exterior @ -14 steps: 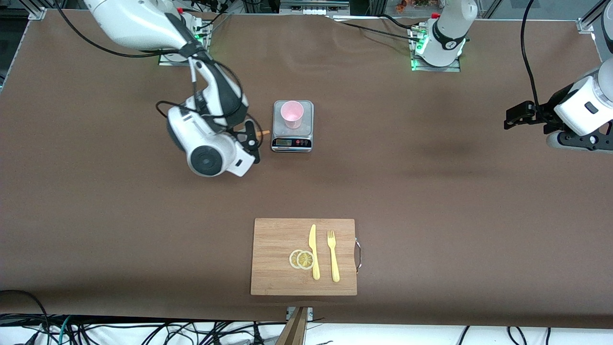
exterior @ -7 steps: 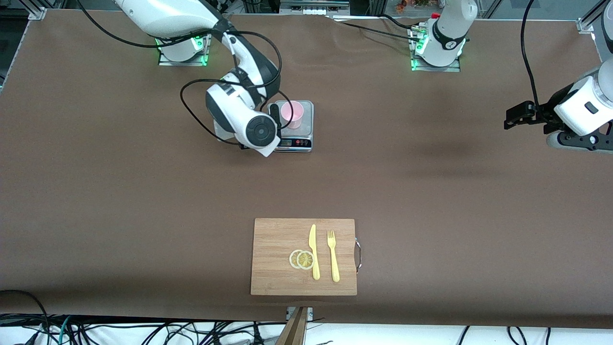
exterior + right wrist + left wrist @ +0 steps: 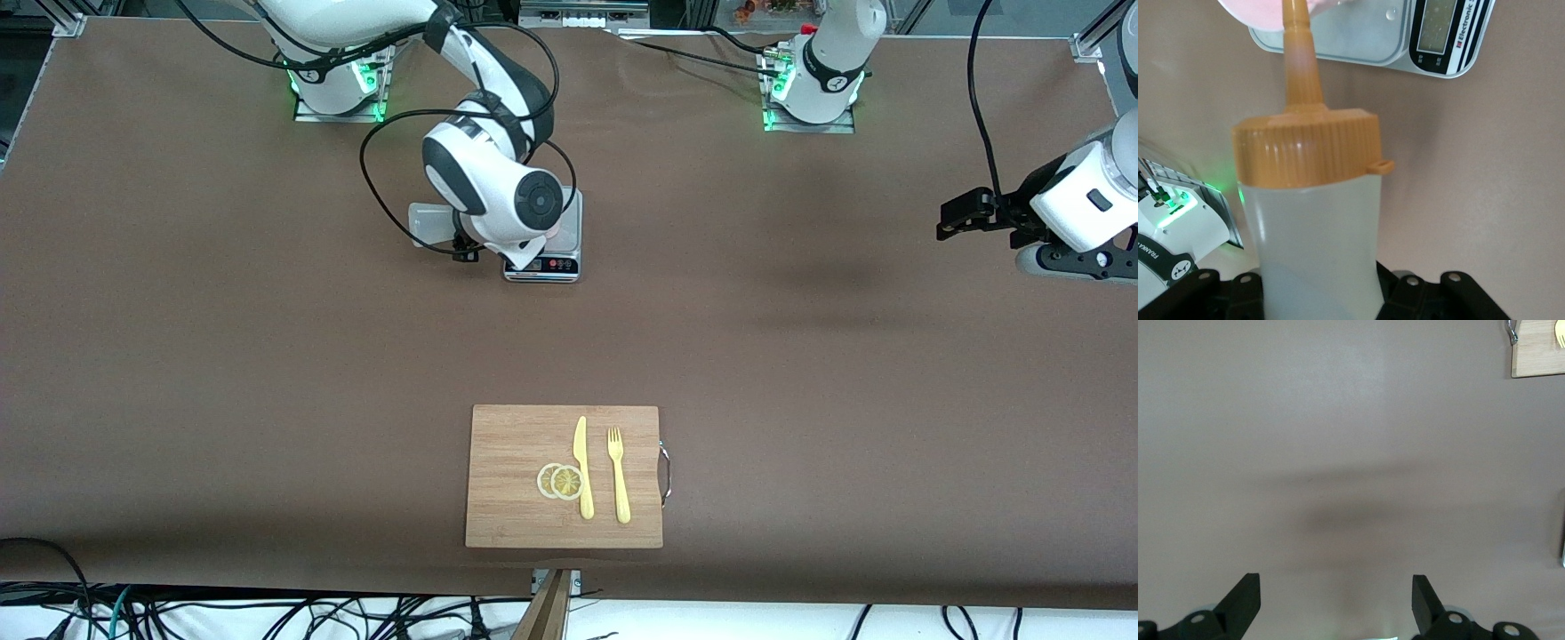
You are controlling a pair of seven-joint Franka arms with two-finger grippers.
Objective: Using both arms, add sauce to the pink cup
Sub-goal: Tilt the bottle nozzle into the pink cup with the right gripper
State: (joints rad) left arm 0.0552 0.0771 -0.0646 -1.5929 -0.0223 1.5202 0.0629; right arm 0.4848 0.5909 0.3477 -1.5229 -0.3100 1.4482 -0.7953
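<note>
On my front view the right arm (image 3: 484,173) reaches down from its base at the upper left of the frame and its wrist hangs over the grey scale (image 3: 556,264) just above centre, hiding nearly all of the scale's platform. The right gripper (image 3: 1318,293) has its jaws clamped on the body of the sauce bottle (image 3: 1315,227); in the right wrist view the orange cap (image 3: 1308,150) fills the middle of the frame and the thin nozzle (image 3: 1297,40) runs up to the top edge, its tip lying against the pink cup (image 3: 1265,13), of which I see only a pale pink sliver at the top of that frame. I cannot tell from this whether the tip is inside the cup or just over its rim. The scale's display (image 3: 1435,27) shows at the upper right of that view. The left arm (image 3: 1080,209) waits at the right edge of the front frame, and the left gripper (image 3: 1336,603) hangs over bare brown bench (image 3: 1338,453) with its jaws spread wide and nothing between them. At lower centre of the front frame a wooden cutting board (image 3: 516,444) carries two lemon slices (image 3: 560,481), a yellow knife (image 3: 582,467) and a yellow fork (image 3: 618,476).
</note>
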